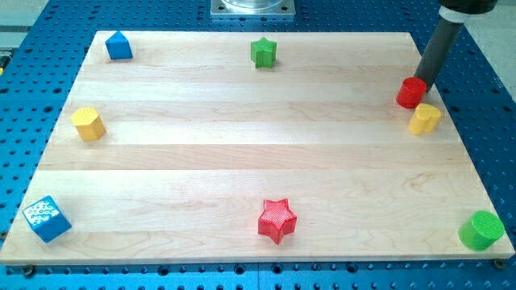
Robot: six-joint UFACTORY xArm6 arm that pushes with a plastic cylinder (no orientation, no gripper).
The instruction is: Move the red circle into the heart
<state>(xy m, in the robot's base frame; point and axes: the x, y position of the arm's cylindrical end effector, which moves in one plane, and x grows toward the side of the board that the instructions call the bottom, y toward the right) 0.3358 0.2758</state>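
The red circle (411, 93), a short red cylinder, stands near the board's right edge in the upper right. A yellow block that looks heart-shaped (424, 118) lies just below and right of it, almost touching it. My tip (423, 87) is at the red circle's upper right side, touching it or nearly so. The dark rod rises from there toward the view's top right.
On the wooden board (242, 145) are a blue house-shaped block (118, 46) top left, a green star (263, 52) top middle, a yellow block (88, 123) at left, a blue cube (47, 219) bottom left, a red star (277, 220) bottom middle, and a green cylinder (482, 230) bottom right.
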